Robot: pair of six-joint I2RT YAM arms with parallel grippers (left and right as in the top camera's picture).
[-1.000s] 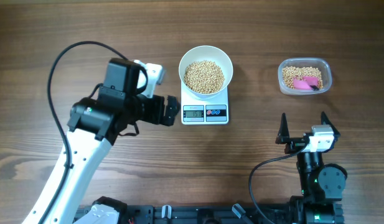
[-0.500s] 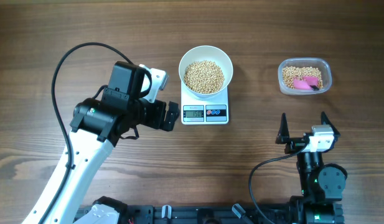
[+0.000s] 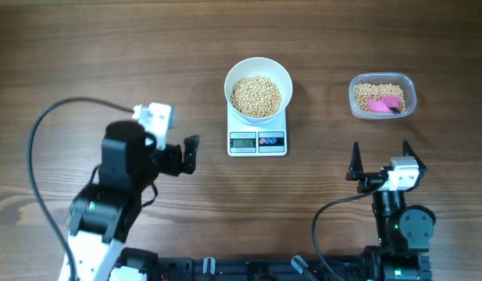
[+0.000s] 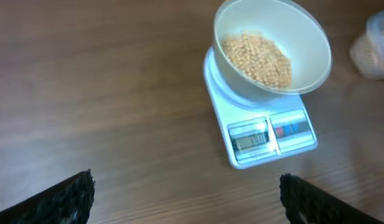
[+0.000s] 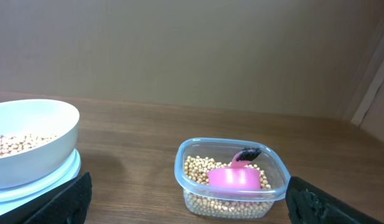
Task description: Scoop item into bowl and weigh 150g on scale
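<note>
Left pincer [image 3: 191, 154]: jaws apart, empty, left of the scale [image 3: 258, 142]. Right pincer [image 3: 380, 148]: jaws apart, empty, near the worktop [image 3: 108, 47] front edge, right side. Soybeans [image 3: 256, 95] sit in the white bowl [image 3: 234, 72] on the scale, mid-worktop toward the back edge. Clear tub [image 3: 352, 97] with pink scoop [image 3: 385, 103]: back right.

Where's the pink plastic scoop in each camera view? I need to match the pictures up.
Overhead: the pink plastic scoop lies in the clear plastic tub, upper right.
Left wrist: the scoop cannot be made out; only the blurred tub shows at the right edge.
Right wrist: lower centre, inside the tub.
Shared landmark: the round white bowl on the white digital scale.
</note>
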